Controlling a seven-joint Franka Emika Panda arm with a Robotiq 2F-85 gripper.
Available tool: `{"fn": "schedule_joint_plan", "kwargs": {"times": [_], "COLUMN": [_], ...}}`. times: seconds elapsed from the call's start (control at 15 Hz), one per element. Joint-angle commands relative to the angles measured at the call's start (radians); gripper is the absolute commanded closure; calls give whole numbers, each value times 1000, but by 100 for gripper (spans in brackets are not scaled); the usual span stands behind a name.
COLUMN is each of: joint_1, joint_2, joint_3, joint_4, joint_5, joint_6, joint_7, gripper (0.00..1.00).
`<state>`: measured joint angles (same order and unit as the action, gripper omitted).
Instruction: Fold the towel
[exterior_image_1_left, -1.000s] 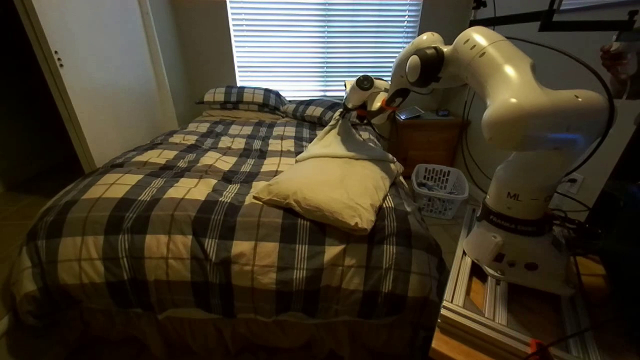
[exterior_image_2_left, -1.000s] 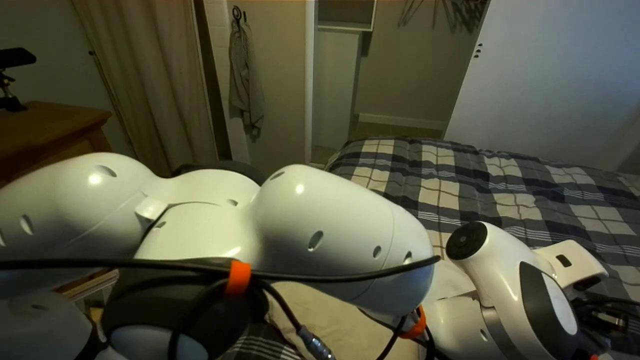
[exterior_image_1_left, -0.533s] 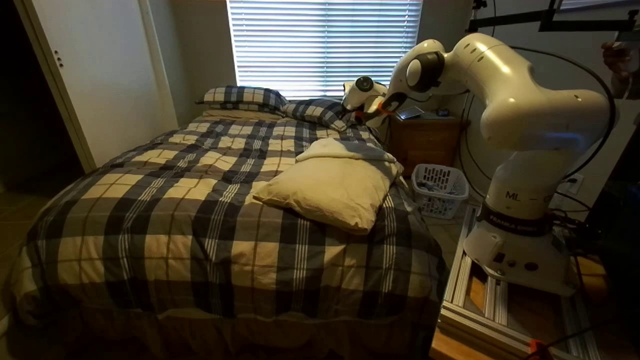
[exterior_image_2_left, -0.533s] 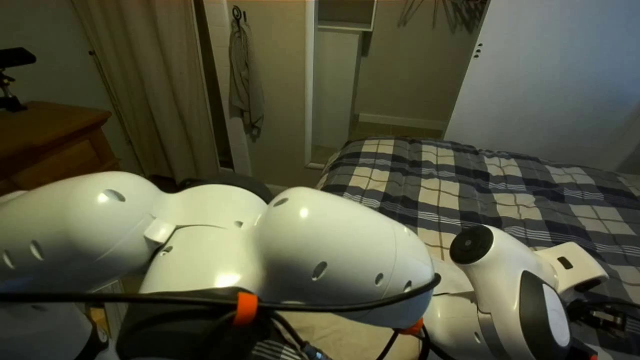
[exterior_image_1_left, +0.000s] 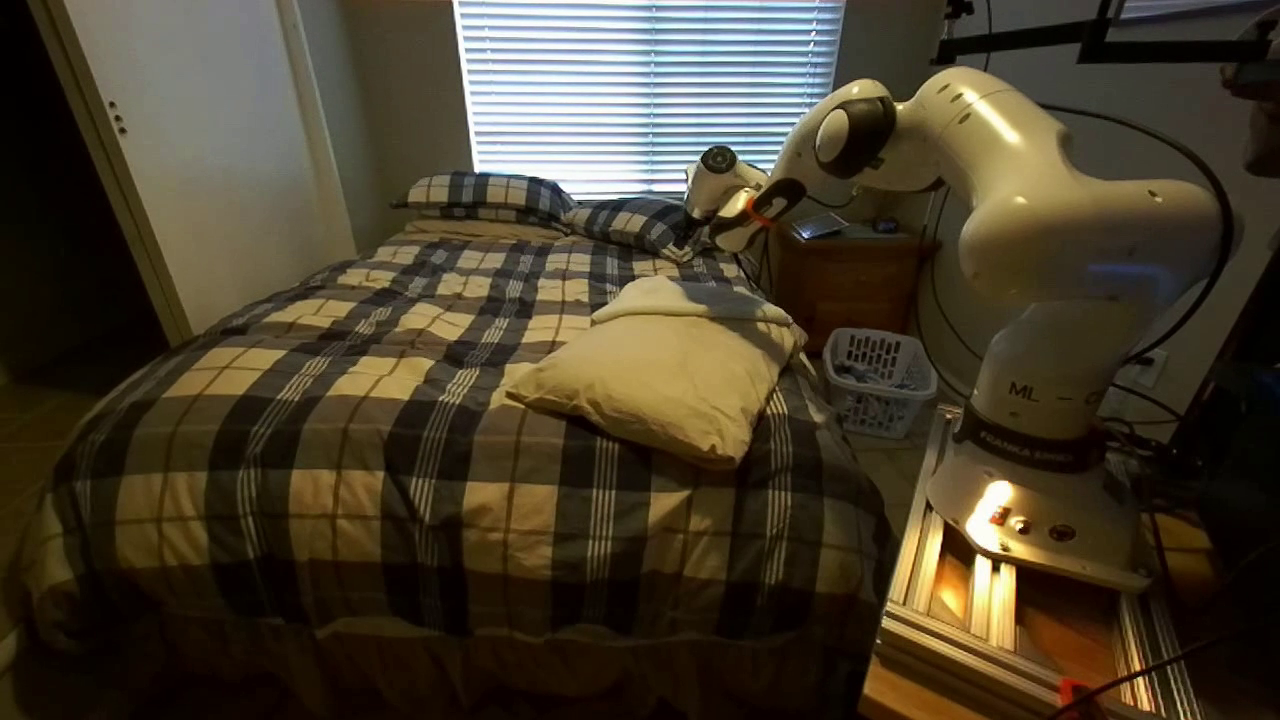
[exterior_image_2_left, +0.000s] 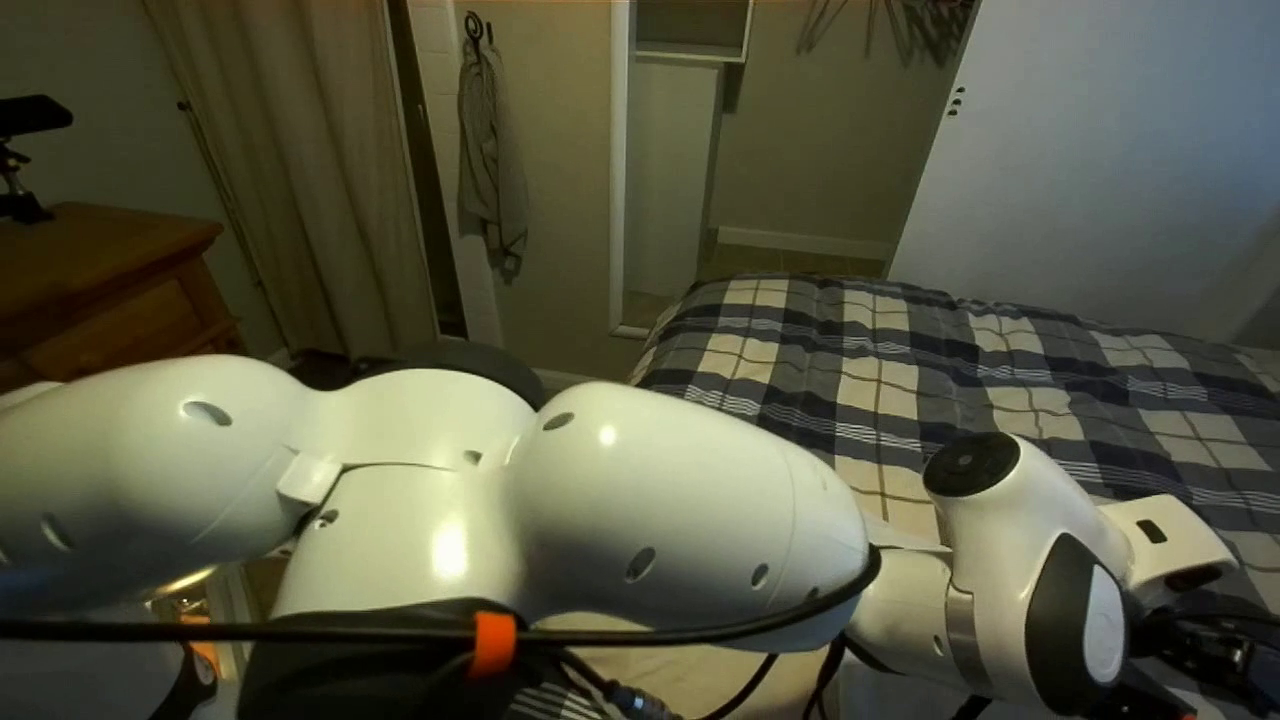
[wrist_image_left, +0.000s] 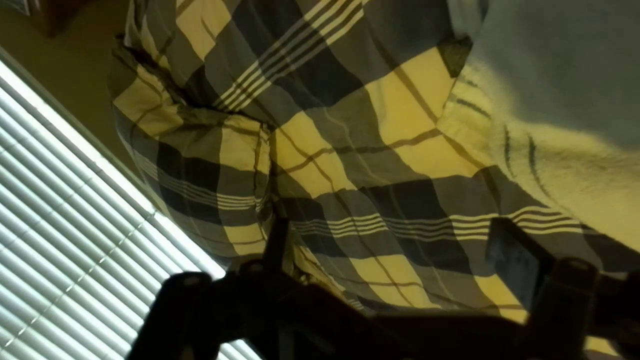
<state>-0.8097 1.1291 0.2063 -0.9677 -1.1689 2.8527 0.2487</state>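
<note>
This is a bedroom in a home. A big bed (exterior_image_1_left: 450, 400) has a checked cover (exterior_image_1_left: 320, 480), with pillows (exterior_image_1_left: 485, 192) to match. Light comes through the window blinds (exterior_image_1_left: 650, 95). A wooden nightstand (exterior_image_1_left: 852, 290) and a white basket (exterior_image_1_left: 880, 415) stand near the bed. In an exterior view, a cloth (exterior_image_2_left: 484, 150) hangs from a hook (exterior_image_2_left: 474, 25), near a long curtain (exterior_image_2_left: 310, 180).

Bright blinds (exterior_image_1_left: 650, 95) beyond the bed (exterior_image_1_left: 330, 440)

Nightstand (exterior_image_1_left: 850, 290), wooden; landmark, in an exterior view. Flat item (exterior_image_1_left: 820, 226), small dark item (exterior_image_1_left: 886, 226), kinds unclear: atop nightstand. Laundry basket (exterior_image_1_left: 880, 400), white, openwork: near nightstand, lower. Plaid pillows (exterior_image_1_left: 487, 192): left of nightstand. Venetian blind (exterior_image_1_left: 650, 90): above, left of nightstand. Door (exterior_image_1_left: 195, 150), white: far left of nightstand.
</note>
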Motion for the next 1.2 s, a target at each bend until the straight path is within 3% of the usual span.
{"fn": "schedule_joint_plan", "kwargs": {"times": [0.0,0.2,0.73,1.13], "joint_1": [-88,-161,-329,-461], "joint_2": [-105,-141,-178,-135], "joint_3": [143,243,372,444], "joint_4": [-173,-230,-301,-338], "joint_5": [139,246,421,518], "joint_6": [-146,-287,-572,-606], "joint_7": [-186,-299,-454,-608], "gripper": [0,0,0,0]}}
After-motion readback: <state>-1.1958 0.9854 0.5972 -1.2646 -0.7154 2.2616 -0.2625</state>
